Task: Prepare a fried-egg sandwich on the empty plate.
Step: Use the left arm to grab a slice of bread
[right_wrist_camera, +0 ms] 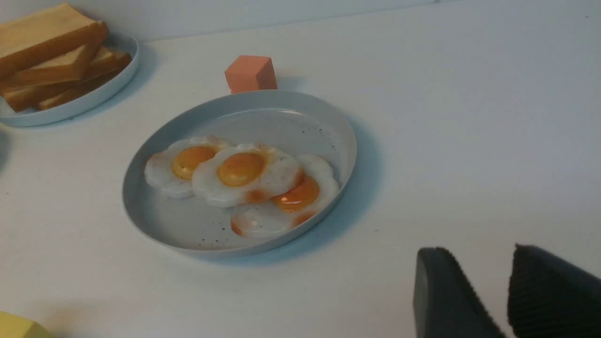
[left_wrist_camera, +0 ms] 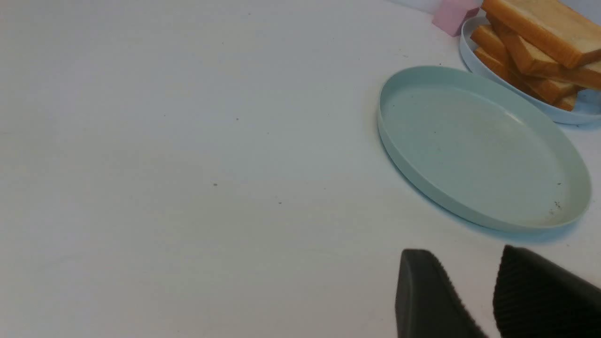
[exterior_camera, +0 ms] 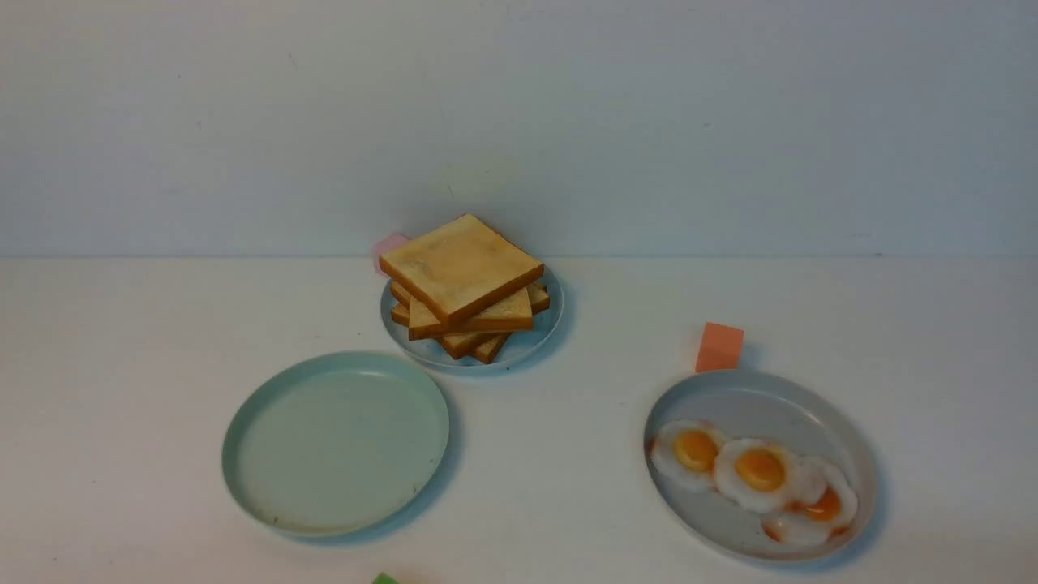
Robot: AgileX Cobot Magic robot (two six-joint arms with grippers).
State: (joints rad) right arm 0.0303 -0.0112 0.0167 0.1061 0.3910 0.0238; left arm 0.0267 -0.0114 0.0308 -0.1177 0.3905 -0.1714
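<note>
The empty plate, just one, sits near left; I count three fried eggs right, one toast pile far. Left jaws and right jaws stand narrowly parted, empty.

On the white table, a grey plate holds three fried eggs overlapping in a row. An orange block stands just behind the grey plate's far rim. Well left of the grey plate and farther back, a small pale blue plate carries a skewed pile of toast slices, with a pink block just behind them. A yellow block lies nearer than the grey plate, to its left.
</note>
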